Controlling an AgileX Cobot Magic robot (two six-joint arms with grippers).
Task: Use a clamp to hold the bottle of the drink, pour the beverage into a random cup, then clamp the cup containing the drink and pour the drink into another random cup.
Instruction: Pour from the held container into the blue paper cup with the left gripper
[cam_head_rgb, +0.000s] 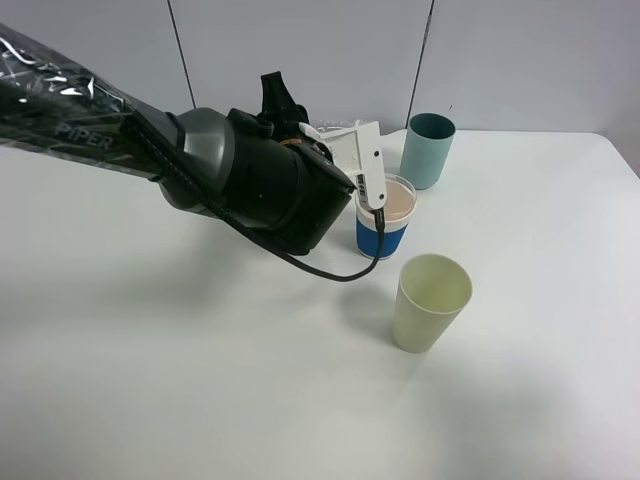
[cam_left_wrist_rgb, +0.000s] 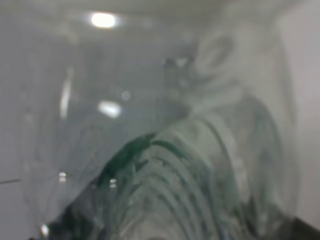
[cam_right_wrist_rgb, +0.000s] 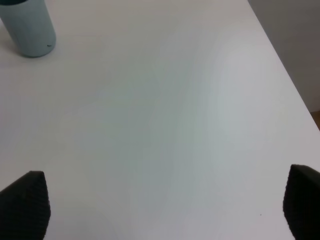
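- Evidently pour 1 of 2 is the step in hand. The left clamp (cam_head_rgb: 368, 175) hangs at the rim of the blue-banded cup (cam_head_rgb: 384, 230), with the white wrist camera mount reaching down to the cup's edge.
- The left wrist view is filled by the bottle (cam_left_wrist_rgb: 200, 165), ribbed clear plastic with a streak of green, blurred and very close. From that I judge the clamp is closed on it. The jaws themselves do not show there, so how wide they stand cannot be read.
- From the high camera the bottle is hidden by the bulky black arm, so its tilt and where its mouth points cannot be told.
- The banded cup stands upright on the white table (cam_head_rgb: 150, 390). The teal cup (cam_head_rgb: 428, 150) is just behind it and a pale green cup (cam_head_rgb: 430, 300) is near in front.
- The banded cup's inside looks pinkish-tan. Whether that is drink or only the cup's wall I cannot tell, so how far the pour has gone is uncertain.
- The right gripper (cam_right_wrist_rgb: 164, 202) has its 2 black fingertips (cam_right_wrist_rgb: 25, 205) spread wide with nothing between them. It is over bare table, with the teal cup off at the far side.
- Next, as I read it, the pour must be finished and the bottle righted without knocking the rim, then set down clear of the 3 cups. After that comes a firm, level grip on the banded cup for the carry to the teal one.
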